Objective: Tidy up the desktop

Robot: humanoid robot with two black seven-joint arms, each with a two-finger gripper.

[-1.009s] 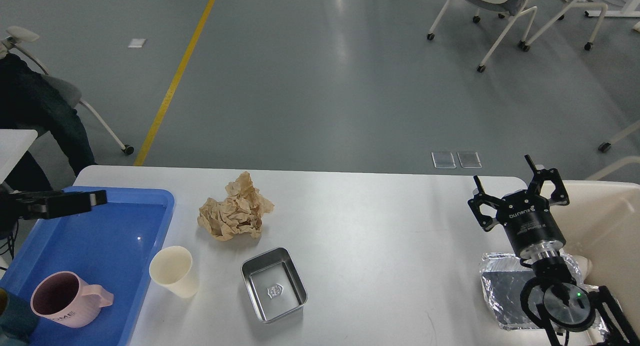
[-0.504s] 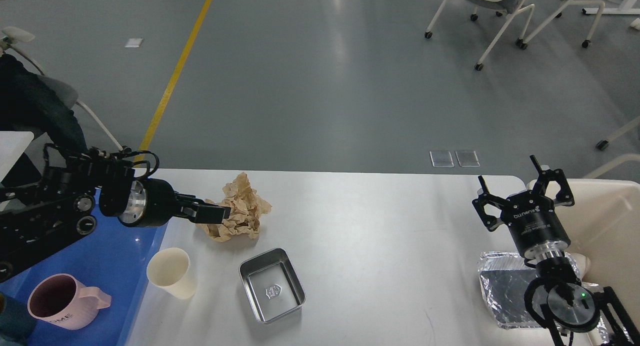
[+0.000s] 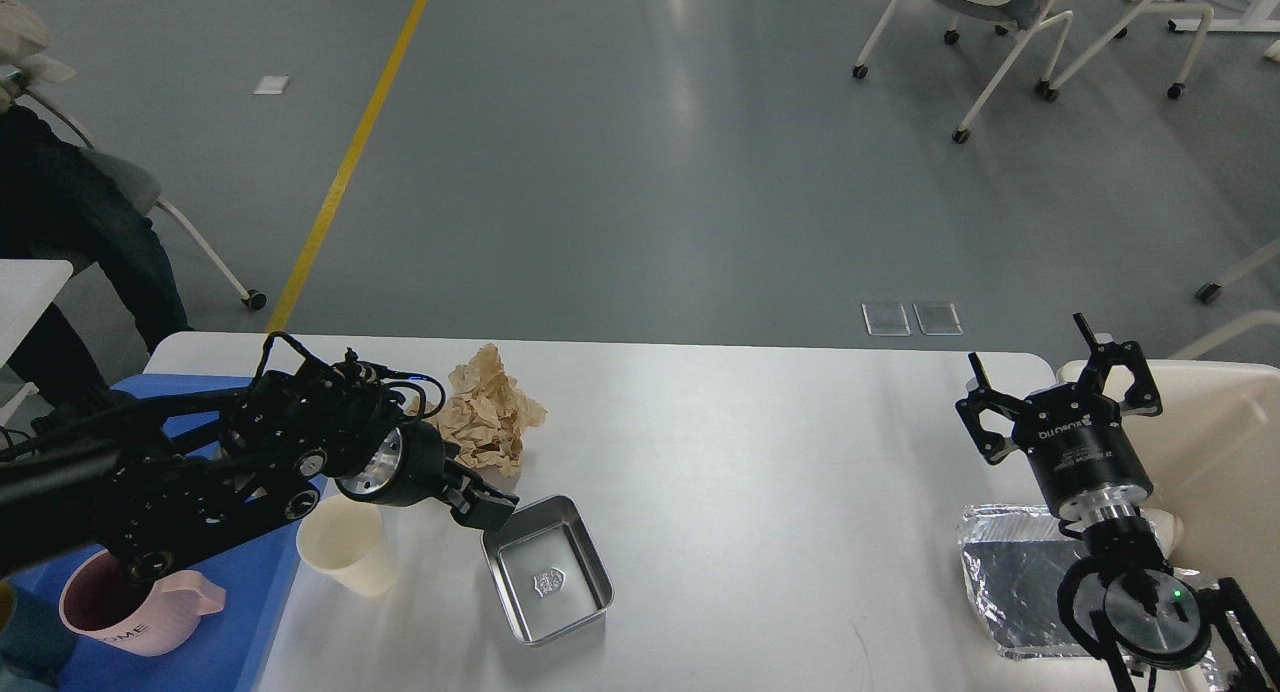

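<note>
The bench (image 3: 760, 452), a wide white-grey top, fills the lower half of the head view. The left arm reaches in from the left, and its fingers (image 3: 487, 505) hang just over the far-left corner of a steel tin (image 3: 546, 570). They are seen dark and end-on, so whether they are spread or closed cannot be told. Behind them lies a wad of crumpled brown paper (image 3: 490, 412). A cream paper cup (image 3: 345, 544) stands just left of the tin, beside a blue tray (image 3: 250, 612) that holds a pink mug (image 3: 120, 602).

At the far right, the right arm's fingers (image 3: 1058, 400) point up, spread wide and holding nothing. Below them a foil sheet (image 3: 1020, 582) lies flat, next to a cream bin (image 3: 1225, 452).
</note>
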